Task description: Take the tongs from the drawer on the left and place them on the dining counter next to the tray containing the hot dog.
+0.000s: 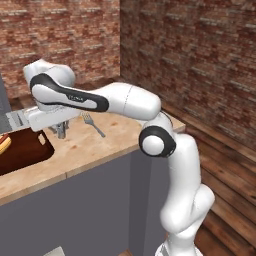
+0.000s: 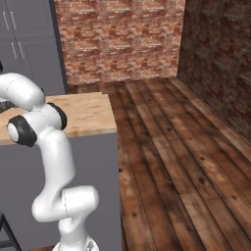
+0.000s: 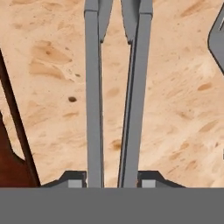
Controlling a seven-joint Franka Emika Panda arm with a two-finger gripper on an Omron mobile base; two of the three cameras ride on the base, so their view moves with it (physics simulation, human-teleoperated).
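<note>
Gripper clamped on the tongs, fingertips pressed on either side of the two arms. Held just over the dining counter, right beside the tray near the left edge. Hot dog sitting in the tray, fork lying nearby.

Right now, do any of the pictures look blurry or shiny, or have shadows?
Left base view: soft and a bit grainy, with only a faint shadow under the fork on the dining counter. Right base view: even light, no glare on the wood floor. Hand view: the tongs look sharp, flat grey, without shine, held by the gripper.
</note>
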